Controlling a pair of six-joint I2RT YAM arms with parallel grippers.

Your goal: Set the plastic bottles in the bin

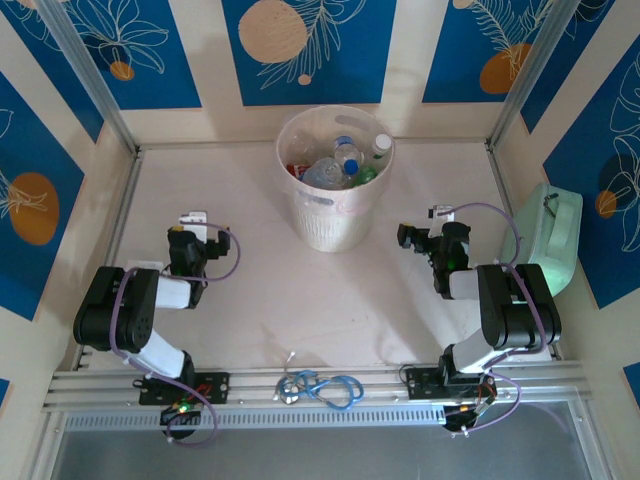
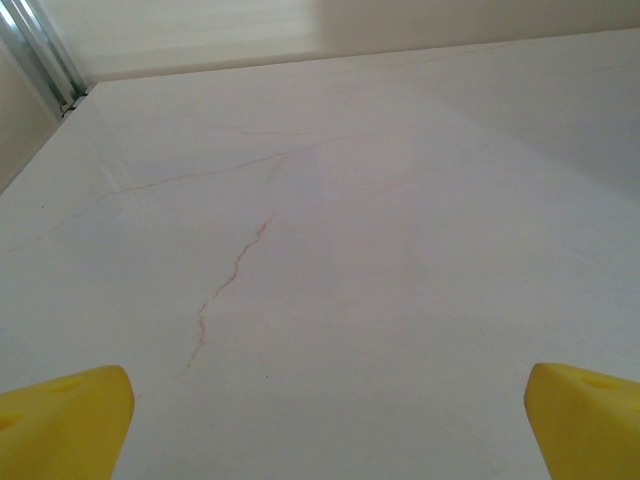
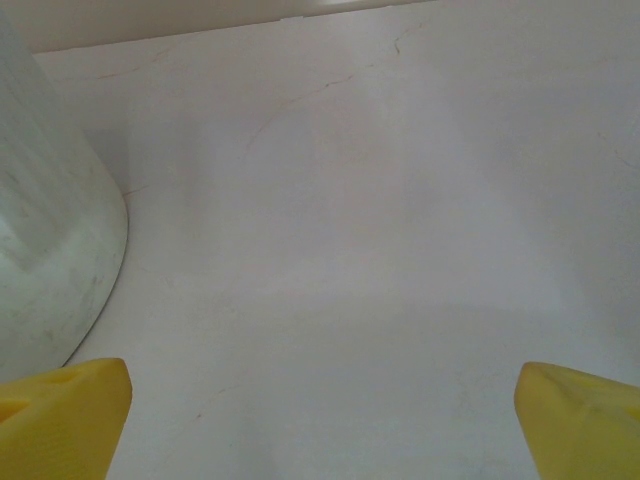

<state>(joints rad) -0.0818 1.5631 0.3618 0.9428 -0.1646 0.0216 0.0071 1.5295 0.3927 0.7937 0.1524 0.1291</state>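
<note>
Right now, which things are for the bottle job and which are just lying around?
For the job: the plastic bottles, inside the bin.
Just lying about: the blue cable loop at the near edge; the mint-green case on the right.

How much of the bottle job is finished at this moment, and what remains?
It looks finished. The plastic bottles lie inside the bin, and I see none on the table. Nothing is in hand: the left gripper and the right gripper are open and empty. Nothing seems left to do.
</note>
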